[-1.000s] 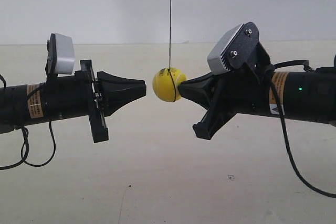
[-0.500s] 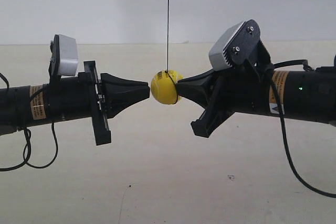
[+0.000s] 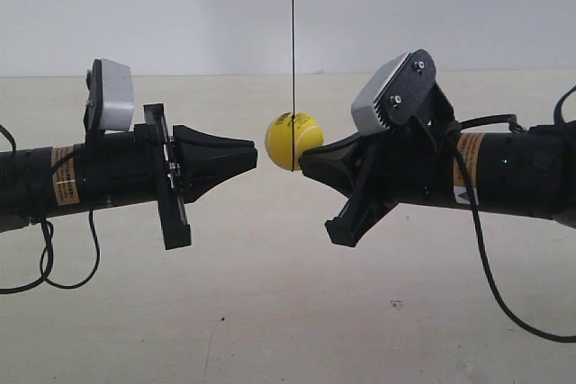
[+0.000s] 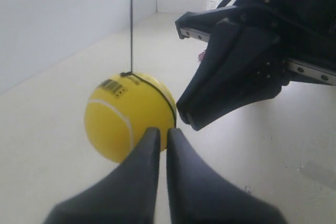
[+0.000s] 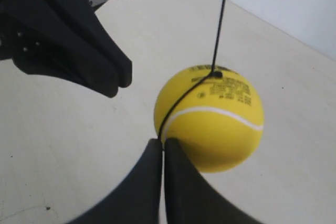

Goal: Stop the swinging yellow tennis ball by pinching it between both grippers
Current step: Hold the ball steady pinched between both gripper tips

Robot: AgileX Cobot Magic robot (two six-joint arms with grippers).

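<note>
Though perhaps unpinched — yellow tennis ball (image 3: pixel 293 140)

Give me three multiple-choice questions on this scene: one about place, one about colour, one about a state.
1. Where is the ball? A between the left claw and right claw. B on the floor. C inside one claw.
2. The ball's colour? A red. B blue. C yellow.
3. The left claw is: A wide open. B shut. C gripping the ball.
Answers: 1 A, it hangs by its string between the tips; 2 C, yellow felt; 3 B, its halves lie together, ball outside.
</note>
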